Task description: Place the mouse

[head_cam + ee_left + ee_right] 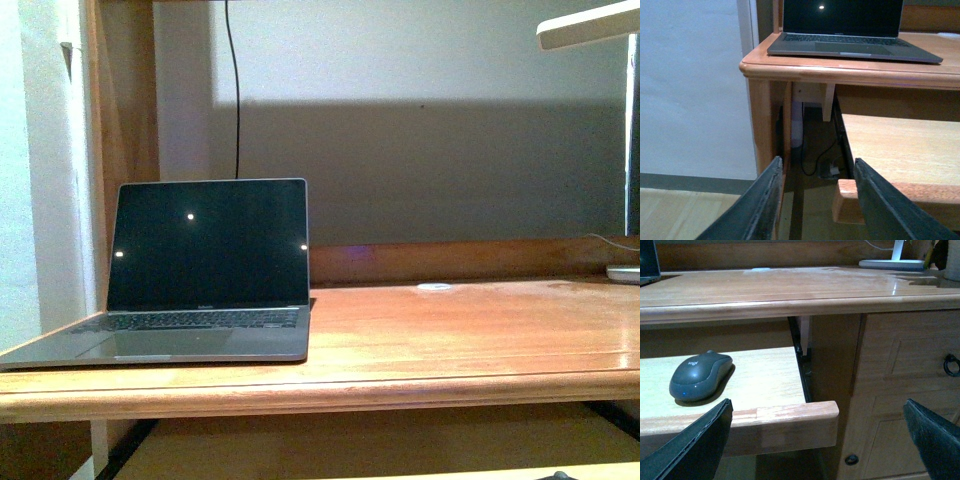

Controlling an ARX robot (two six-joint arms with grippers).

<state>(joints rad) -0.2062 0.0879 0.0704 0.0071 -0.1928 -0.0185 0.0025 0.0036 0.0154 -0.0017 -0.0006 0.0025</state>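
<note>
The mouse (701, 376) sits on the pull-out shelf (775, 380) under the desk (450, 330), near the shelf's front lip. The right gripper (817, 409) faces it, its 2 fingers spread wide, holding nothing. The left gripper (817, 162) is likewise parted and empty. An open laptop (205, 260) stands at the front view's left.

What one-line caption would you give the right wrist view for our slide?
Dark grey mouse rests on the pull-out tray under the desktop, right tool open before it.

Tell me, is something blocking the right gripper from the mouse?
Nothing visible does. The right gripper is open, and the mouse lies alone on the pull-out shelf, just past its front edge.
</note>
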